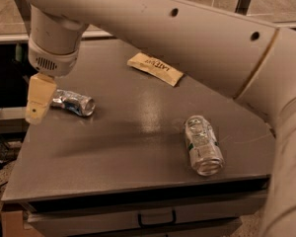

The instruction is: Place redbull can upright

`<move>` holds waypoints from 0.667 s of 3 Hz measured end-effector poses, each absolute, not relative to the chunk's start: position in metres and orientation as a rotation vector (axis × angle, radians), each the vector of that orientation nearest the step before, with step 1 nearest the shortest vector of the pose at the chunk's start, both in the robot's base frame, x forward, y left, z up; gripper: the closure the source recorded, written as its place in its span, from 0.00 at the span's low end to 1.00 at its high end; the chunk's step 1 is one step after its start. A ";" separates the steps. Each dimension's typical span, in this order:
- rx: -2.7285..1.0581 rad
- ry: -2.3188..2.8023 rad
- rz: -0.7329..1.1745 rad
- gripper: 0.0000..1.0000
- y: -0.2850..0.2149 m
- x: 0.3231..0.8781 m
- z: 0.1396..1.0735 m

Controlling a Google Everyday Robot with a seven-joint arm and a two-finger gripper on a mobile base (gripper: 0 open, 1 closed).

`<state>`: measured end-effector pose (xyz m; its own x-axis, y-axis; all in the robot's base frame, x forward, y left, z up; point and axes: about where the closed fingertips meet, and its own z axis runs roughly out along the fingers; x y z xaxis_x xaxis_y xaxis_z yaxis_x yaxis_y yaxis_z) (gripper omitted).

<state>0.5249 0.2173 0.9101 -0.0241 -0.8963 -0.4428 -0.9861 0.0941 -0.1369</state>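
The redbull can (73,102) is slim, silver and crumpled, and lies on its side near the left edge of the grey table (138,147). My gripper (38,102) hangs below the white wrist at the table's left edge. It is just left of the can's left end and partly in front of it. That end of the can is hidden behind the gripper. I cannot tell whether the gripper touches the can.
A wider silver can with a green-and-white label (203,144) lies on its side near the front right. A tan snack bag (155,68) lies at the back middle. My large white arm (197,38) spans the top and right of the view. A drawer handle (157,218) sits below the table's front edge.
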 end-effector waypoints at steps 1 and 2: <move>-1.802 2.065 0.243 0.00 0.224 0.550 0.879; -1.756 2.183 0.195 0.00 0.223 0.564 0.849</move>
<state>0.5644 0.2230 0.8491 -0.1847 -0.9226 -0.3388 -0.9680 0.2304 -0.0997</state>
